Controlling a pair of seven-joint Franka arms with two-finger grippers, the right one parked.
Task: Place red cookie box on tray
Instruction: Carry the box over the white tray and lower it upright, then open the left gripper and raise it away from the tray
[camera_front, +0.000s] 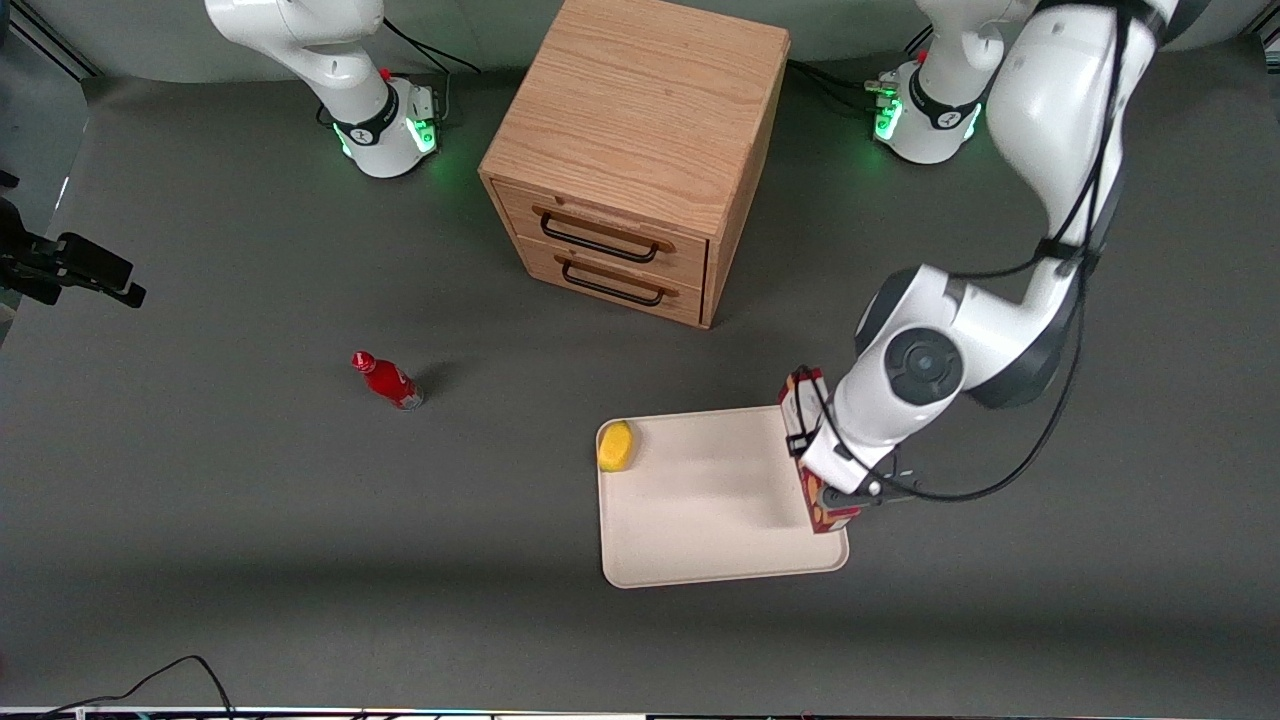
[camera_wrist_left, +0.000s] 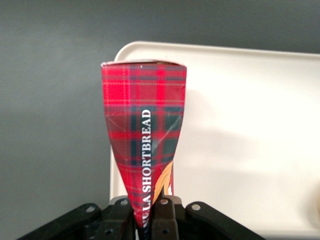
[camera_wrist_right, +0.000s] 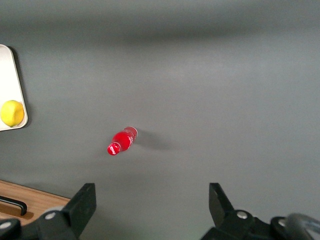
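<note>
Pinching the red cookie box (camera_wrist_left: 145, 125) tight (tartan side showing), claw (camera_wrist_left: 150, 212) over the tray (camera_front: 700, 540) edge

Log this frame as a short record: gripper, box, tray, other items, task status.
gripper: the left arm's gripper is shut on the red cookie box, above the tray's edge nearest the working arm
red cookie box: held at one end, tartan, over the tray edge
tray: cream, holds a lemon at one corner
other items: small red bottle, wooden two-drawer cabinet
task status: box not yet released
</note>
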